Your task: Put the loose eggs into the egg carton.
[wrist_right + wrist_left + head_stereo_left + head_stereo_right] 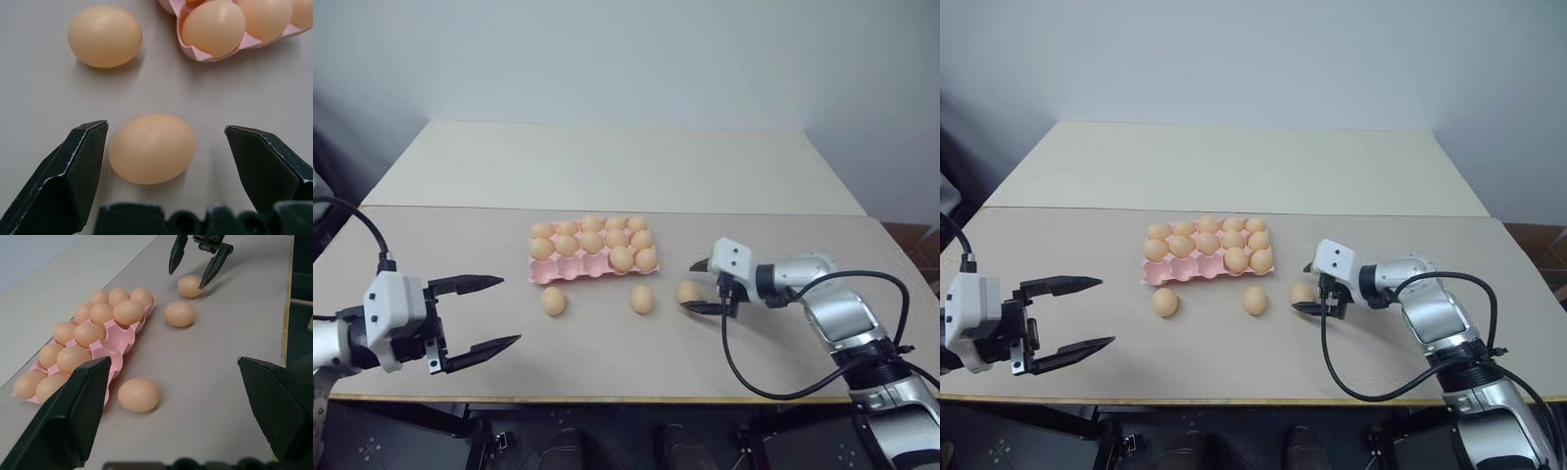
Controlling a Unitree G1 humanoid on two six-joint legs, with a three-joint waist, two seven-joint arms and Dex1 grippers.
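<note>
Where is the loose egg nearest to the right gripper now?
It lies on the table between the open right gripper's fingers, right of the middle loose egg.

Left tool (478, 313): lower left of the frame, fingers spread wide, empty, pointing toward frame centre. Right tool (702, 286): right of centre, arm extended, angled downward, fingers apart and not closed on anything.

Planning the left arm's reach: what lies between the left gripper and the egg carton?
One loose egg lies between the left gripper and the egg carton, seen in the left wrist view.
</note>
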